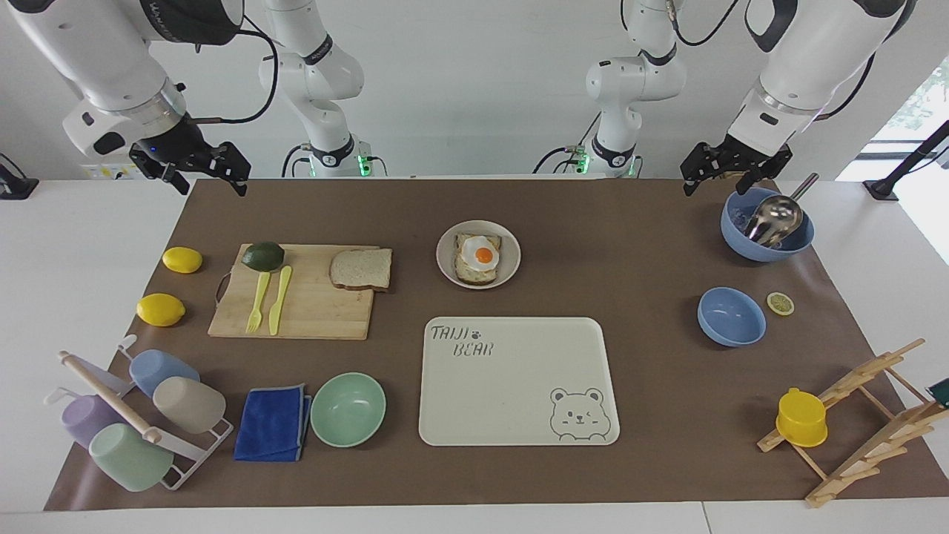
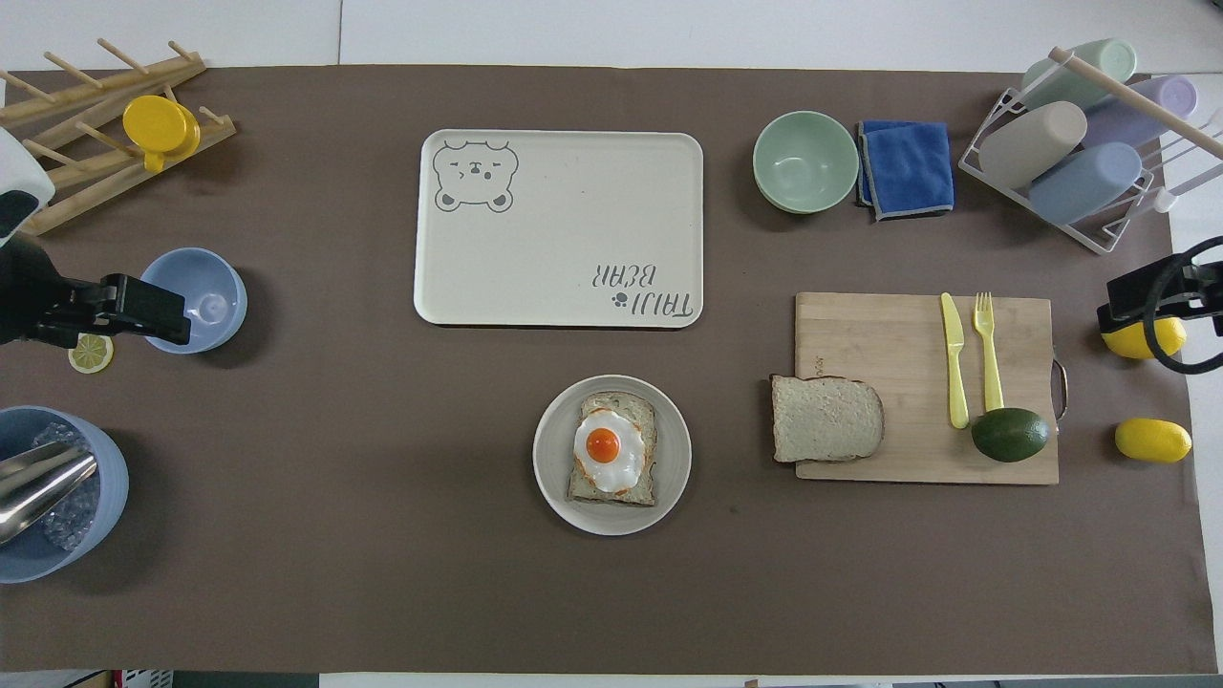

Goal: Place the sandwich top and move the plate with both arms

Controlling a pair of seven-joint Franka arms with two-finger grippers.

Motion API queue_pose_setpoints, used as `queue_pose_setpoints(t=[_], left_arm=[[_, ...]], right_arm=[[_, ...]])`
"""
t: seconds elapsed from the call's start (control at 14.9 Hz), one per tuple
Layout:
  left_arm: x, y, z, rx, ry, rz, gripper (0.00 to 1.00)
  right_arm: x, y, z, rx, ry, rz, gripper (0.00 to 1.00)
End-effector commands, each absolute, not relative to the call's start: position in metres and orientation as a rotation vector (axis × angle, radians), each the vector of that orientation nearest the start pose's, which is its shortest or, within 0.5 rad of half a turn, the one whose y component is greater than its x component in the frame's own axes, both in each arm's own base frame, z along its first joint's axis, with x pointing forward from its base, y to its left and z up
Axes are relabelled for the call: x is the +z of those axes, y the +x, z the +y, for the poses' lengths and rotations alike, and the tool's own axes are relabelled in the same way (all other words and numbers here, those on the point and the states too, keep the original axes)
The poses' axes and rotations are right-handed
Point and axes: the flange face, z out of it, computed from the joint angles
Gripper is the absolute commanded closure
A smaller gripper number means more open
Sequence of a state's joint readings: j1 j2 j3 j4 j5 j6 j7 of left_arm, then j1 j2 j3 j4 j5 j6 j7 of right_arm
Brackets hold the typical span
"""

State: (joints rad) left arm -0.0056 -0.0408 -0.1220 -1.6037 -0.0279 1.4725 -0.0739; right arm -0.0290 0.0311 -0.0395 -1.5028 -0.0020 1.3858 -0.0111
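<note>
Both arms wait raised at the robots' edge of the worktop [image 1: 667, 415]. The right tool [image 1: 194, 172] hangs over the brown mat's corner at the right arm's end, the left tool [image 1: 730, 172] high above the table near the small blue bowl at the left arm's end. Each is released, its claws spread and grasping nothing, which suits a start: neither blocks the working area between them. Nearest the robots among the task's things, the plate [image 1: 511, 259] sits midway between the two arms, so that either can reach its rim; it carries a toast with a fried egg [image 1: 478, 257], the base awaiting its cover. Beside it, toward the right arm's end, the sandwich top [image 1: 361, 268] lies flat on the corner of the wooden cutting board [image 1: 311, 315], its edge overhanging the board toward the plate; this placement probably favours a pick by the right arm. An avocado [image 1: 263, 256], a yellow-green fork [image 1: 257, 302] and a matching knife [image 1: 280, 300] share the board, well apart from the slice; two lemons [image 1: 182, 259] lie off its end. Farther from the robots than the plate rests the cream bear tray [image 1: 519, 382], bare and a likely goal for the two-armed carry, though that is a judgement. A second blue bowl [image 1: 731, 317], with a metal scoop, and a lemon slice [image 1: 780, 302] lie toward the left arm's end. Farthest stand the cup rack [image 1: 141, 423], the blue cloth [image 1: 273, 423], the mint-green bowl [image 1: 348, 409] and the wooden rack with a yellow cup [image 1: 802, 417]. No step appears done yet.
</note>
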Motion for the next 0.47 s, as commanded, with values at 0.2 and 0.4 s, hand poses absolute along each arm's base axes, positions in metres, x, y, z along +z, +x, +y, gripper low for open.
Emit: queue_pose_setpoints(t=[0.2, 0.4], left_arm=[[0.6250, 0.5212, -0.0693, 0.155, -3.146, 0.098, 0.00], [0.6250, 0.5213, -0.0685, 0.155, -3.146, 0.096, 0.00]], right_arm=[[0.6254, 0.5394, -0.0368, 0.213, -3.138, 0.050, 0.00], [0.6224, 0.5378, -0.0396, 0.222, -3.134, 0.059, 0.00]])
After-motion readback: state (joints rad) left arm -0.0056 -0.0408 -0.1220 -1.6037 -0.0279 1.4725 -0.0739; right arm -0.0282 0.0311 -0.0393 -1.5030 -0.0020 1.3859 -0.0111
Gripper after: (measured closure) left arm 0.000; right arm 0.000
